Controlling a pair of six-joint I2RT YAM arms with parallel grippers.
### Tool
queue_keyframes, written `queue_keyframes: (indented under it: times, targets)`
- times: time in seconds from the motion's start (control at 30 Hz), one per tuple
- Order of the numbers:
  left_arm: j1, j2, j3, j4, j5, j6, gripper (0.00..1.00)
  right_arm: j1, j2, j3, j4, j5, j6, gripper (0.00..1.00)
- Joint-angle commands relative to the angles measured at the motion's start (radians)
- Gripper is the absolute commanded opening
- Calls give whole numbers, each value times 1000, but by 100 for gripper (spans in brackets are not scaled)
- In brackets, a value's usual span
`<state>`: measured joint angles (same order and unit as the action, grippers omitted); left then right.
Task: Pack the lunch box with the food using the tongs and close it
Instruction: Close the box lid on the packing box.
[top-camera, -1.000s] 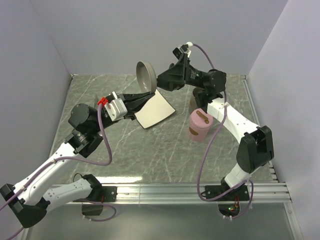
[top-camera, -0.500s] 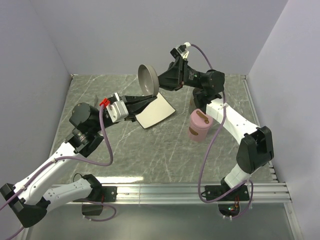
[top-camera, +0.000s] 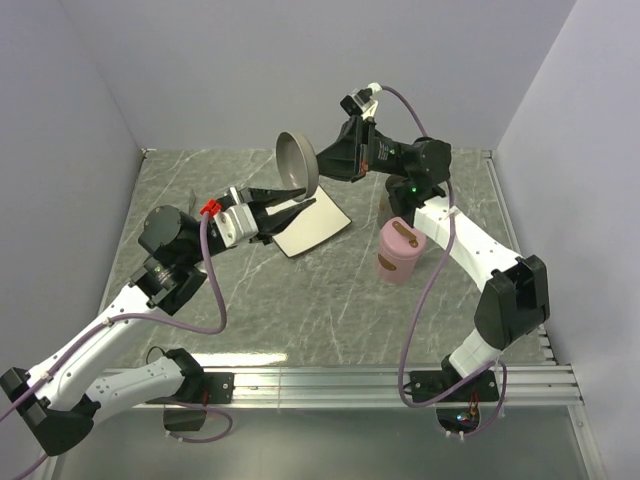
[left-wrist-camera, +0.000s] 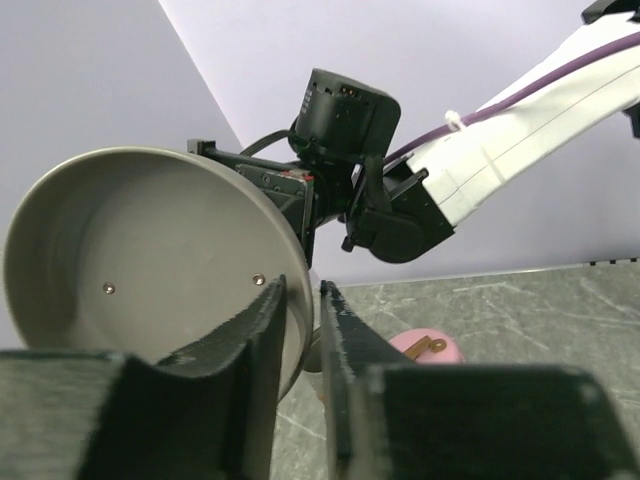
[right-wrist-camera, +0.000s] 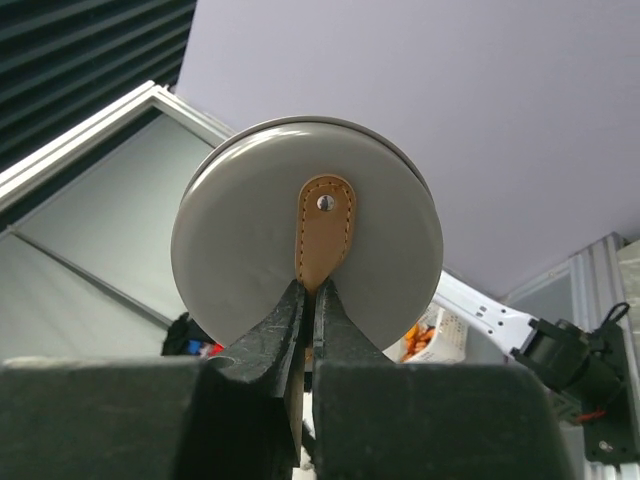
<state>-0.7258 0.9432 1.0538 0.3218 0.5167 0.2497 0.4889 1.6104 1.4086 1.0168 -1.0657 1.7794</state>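
The right gripper (right-wrist-camera: 310, 290) pinches its fingers closed on the brown leather tab (right-wrist-camera: 322, 230) of the grey round lid (right-wrist-camera: 250, 240), holding the lid on edge above the table (top-camera: 330, 310). The left gripper (left-wrist-camera: 303, 290) meets the lid's rim from the other side, fingers narrowly parted with the rim in the gap; whether the pads touch it cannot be told. The white plate (top-camera: 315, 228) lies just below the left fingers, with the orange-brown food (right-wrist-camera: 420, 340) showing beyond the right fingers past the lid's lower edge. The pink lunch box (top-camera: 398, 250) stands covered, well apart from both pairs of fingers.
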Motion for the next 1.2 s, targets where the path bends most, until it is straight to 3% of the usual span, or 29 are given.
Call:
queue_keyframes:
  times: [0.0,0.07,0.3,0.33,0.4,0.43,0.63,0.67,0.8,0.97,1.17]
  targets:
    - [2,-17,15,0,-12,0,28,-15,-60,53,-15,-20,-67,0]
    - [3,-23,12,-4,-23,-3,41,-32,-64,56,-56,-22,-100,0]
    - [9,-35,0,-10,-53,-20,61,-85,-81,85,-292,-28,-283,0]
    - [11,-38,-2,-18,-61,-27,67,-98,-81,95,-341,-31,-322,0]
    - [14,-37,3,-58,-70,-35,96,-130,-86,134,-517,-34,-470,0]
    - [16,-35,12,-81,-73,-43,99,-136,-89,151,-587,-37,-527,0]
    - [17,9,101,-318,-213,-33,99,-205,-78,358,-1248,84,-1119,0]
    - [17,17,116,-363,-252,-38,99,-207,-66,431,-1414,177,-1278,0]
    - [19,71,207,-545,-305,-61,99,-213,-18,577,-1706,436,-1584,0]
    - [19,123,264,-676,-339,-73,99,-211,75,708,-1932,712,-1837,0]
    - [22,128,215,-696,-345,-56,99,-214,129,705,-1995,981,-2017,0]
